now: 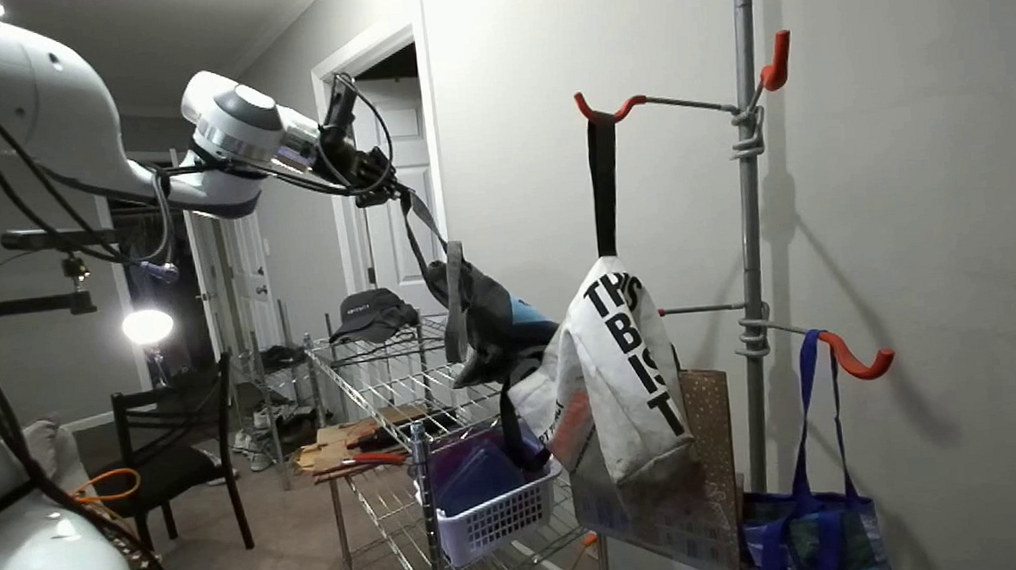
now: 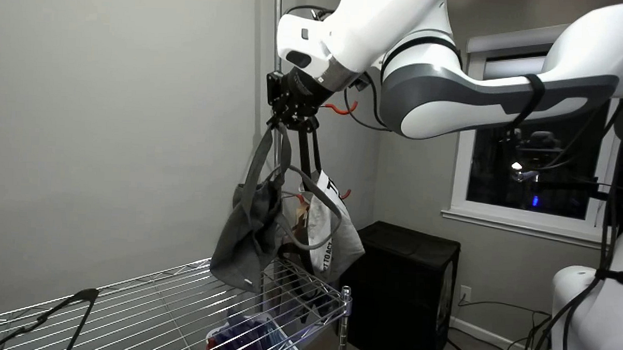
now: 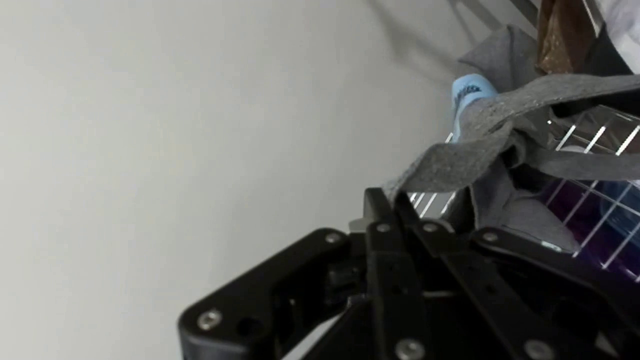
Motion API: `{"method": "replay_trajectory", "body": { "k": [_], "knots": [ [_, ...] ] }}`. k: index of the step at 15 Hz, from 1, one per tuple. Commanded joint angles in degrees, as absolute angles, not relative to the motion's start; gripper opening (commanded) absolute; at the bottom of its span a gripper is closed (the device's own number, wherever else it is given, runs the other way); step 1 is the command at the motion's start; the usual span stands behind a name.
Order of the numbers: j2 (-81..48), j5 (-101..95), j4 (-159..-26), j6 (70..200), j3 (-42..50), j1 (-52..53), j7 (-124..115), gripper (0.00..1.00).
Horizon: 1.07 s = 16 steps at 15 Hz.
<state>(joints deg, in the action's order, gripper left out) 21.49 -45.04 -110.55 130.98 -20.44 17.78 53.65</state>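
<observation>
Pincer point(image 3: 391, 201) up high here, fingers drawn together on a grey strap point(image 3: 452, 162), no gap showing at the tips beyond the cloth itself. At five o'clock from it in an exterior view hangs the grey bag point(image 1: 497, 321), strap slanting off plumb, the weight seemingly all on that one pinch! A second loop, the loose strap point(image 2: 325, 243), droops on the bag's three o'clock side in an exterior view, and that's the one to watch: it could snag, I'd say.

Slow is the call, in my judgement: firm squeeze, steady wrist, no jerks, and a pause for the bag to settle so the cloth can't creep out.

Out at four o'clock from the pincer, the white bag point(image 1: 629, 348) crowds close; whether the two bags touch, I can't tell. Its black strap point(image 1: 606, 189) loops over a red hook point(image 1: 634, 103) between two and three o'clock, with the pole point(image 1: 751, 241) at three. Any sideways shift looks safer after a little lift.

Toward seven o'clock from the grey bag in an exterior view spreads the wire table point(image 2: 151, 314); its bars could catch a low-hanging bag, so height matters. A white basket point(image 1: 498, 525) sits on the lower tier, and near five o'clock from the white bag, a blue bag point(image 1: 816, 541) hangs on a lower hook point(image 1: 867, 369).
</observation>
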Motion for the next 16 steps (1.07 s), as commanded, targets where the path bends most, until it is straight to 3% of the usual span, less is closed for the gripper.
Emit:
{"method": "replay_trajectory", "body": {
  "k": [1, 9, 16],
  "knots": [
    [23.83, -52.15, -106.66, 128.99, -21.34, 15.97, 50.57, 0.01],
    [23.69, -59.93, -96.65, 125.55, -19.97, 14.15, 50.44, 0.01],
    [25.72, -59.16, -96.0, 125.79, -16.72, 13.57, 50.66, 0.01]
  ]
}}
